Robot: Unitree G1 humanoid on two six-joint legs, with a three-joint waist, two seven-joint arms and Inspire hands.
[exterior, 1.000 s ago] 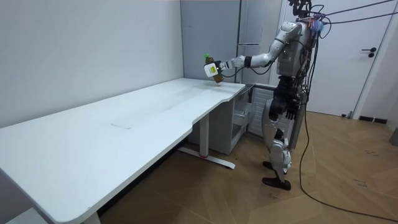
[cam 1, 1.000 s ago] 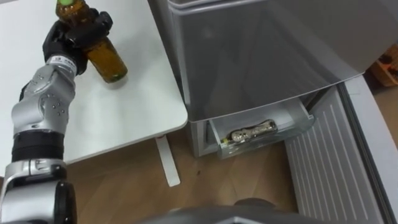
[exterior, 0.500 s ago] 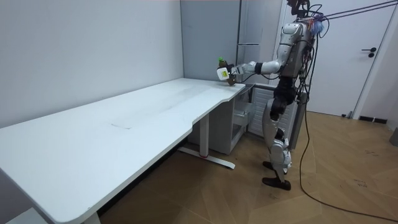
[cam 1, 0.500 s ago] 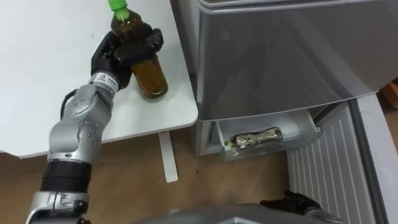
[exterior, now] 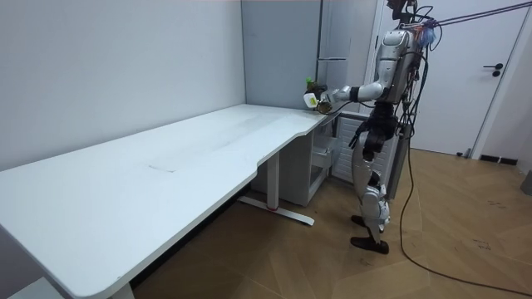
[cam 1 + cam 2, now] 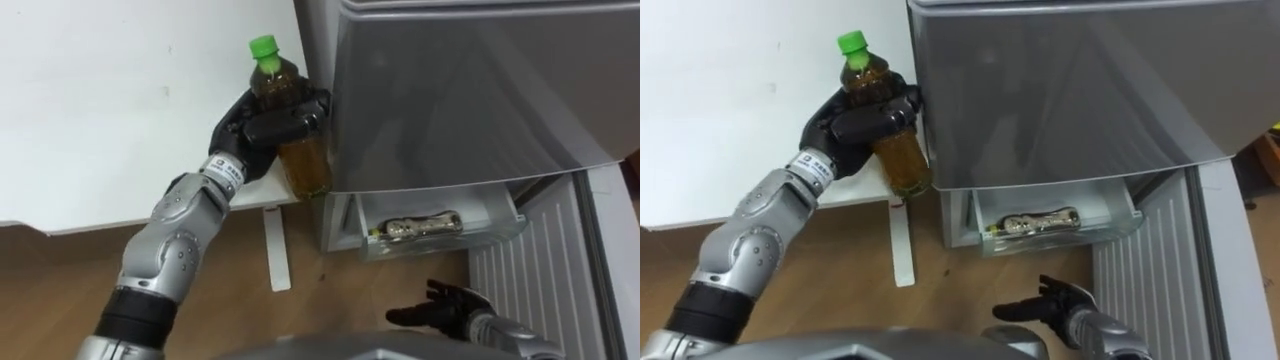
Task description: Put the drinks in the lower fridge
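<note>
White worktop (image 6: 120,120) edge: we carry green-capped amber bottle (image 6: 303,165) in curled left robot hand (image 6: 262,130), right robot hand (image 6: 447,305) spread; next, down into open fridge drawer (image 6: 440,242).

Black left hand (image 6: 248,135) with a white printed band at the wrist, rounded silver-grey forearm and elbow shells, black ring above the elbow, black right hand (image 6: 448,305) on a grey wrist, silver torso, grey-and-black legs, ropes up from the shoulders, dark cable across the floor.

Smooth grey metal fridge (image 6: 470,90); matt white table (image 6: 100,110); wood floor (image 6: 50,275)
</note>
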